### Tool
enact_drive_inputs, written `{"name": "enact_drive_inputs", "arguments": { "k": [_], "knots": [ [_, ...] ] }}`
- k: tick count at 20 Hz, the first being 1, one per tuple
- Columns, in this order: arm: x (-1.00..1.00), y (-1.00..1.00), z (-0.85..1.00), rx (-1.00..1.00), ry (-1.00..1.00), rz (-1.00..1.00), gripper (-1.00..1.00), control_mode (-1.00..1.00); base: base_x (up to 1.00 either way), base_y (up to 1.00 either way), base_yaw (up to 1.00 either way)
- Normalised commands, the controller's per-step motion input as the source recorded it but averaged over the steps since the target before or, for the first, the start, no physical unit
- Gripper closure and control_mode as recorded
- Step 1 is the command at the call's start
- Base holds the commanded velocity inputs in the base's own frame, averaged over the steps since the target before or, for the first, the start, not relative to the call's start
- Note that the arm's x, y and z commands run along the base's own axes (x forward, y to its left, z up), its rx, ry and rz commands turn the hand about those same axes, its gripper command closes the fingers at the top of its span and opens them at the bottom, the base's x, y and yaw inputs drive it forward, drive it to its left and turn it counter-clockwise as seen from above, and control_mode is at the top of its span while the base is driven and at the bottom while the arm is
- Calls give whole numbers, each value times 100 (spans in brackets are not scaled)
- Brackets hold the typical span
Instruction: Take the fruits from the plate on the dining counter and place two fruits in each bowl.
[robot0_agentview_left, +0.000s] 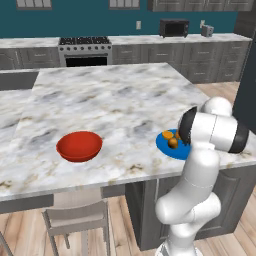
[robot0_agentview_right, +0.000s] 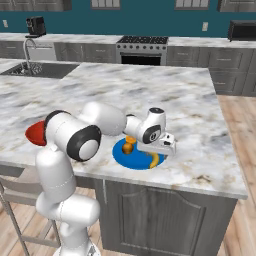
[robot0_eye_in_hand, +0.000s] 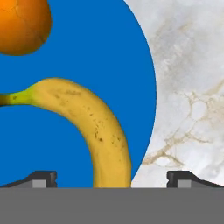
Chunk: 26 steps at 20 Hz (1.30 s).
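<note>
Two base cameras look forward and down from behind the arm, left and right, sharing the blue plate (robot0_agentview_left: 167, 148) beneath the jaws; the hand camera stares close at it.

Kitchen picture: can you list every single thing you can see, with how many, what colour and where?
dining counter: one, white-grey marble, centre of room
plate: one, bright blue, near counter's front edge
banana: one, yellow, on the plate
orange fruits: at least two, orange, on the plate, partly hidden by the arm
red bowl: one, glossy red, on the counter, apart from the plate
stove: one, silver and black, back wall
microwave: one, dark, back counter
sink: one, grey, back left counter
chair: one, pale grey, below the counter
gripper: one, dark tips, open astride the banana
</note>
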Motion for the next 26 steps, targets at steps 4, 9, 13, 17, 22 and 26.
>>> {"name": "enact_drive_inputs", "arguments": {
  "k": [4,9,13,17,22,26],
  "knots": [
    [4,0,-31,0,0,0,-100,-100,0,0,0],
    [0,0,-22,0,1,0,100,-100,0,0,0],
    [0,0,-4,0,0,0,100,-100,0,0,0],
    [0,0,0,0,0,0,100,-100,0,0,0],
    [0,-2,39,0,5,-1,100,-100,0,0,0],
    [-20,8,87,0,4,-5,100,-100,0,0,0]
  ]
}}
